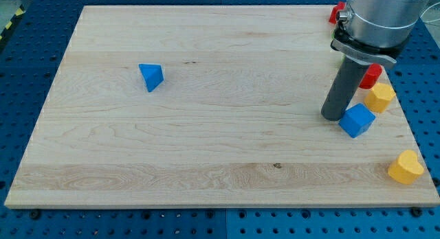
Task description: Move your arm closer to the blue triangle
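Note:
The blue triangle (150, 76) lies on the wooden board (206, 143) at the view's upper left. My tip (334, 116) is far off at the view's right, just left of a blue cube (357, 120). The rod rises from the tip toward the view's top right. A wide stretch of board separates my tip from the blue triangle.
A yellow hexagon block (379, 97) and a red block (371, 75) sit right of the rod. A yellow heart-shaped block (405, 167) lies at the lower right corner. Another red block (336, 13) shows at the top right, partly hidden by the arm.

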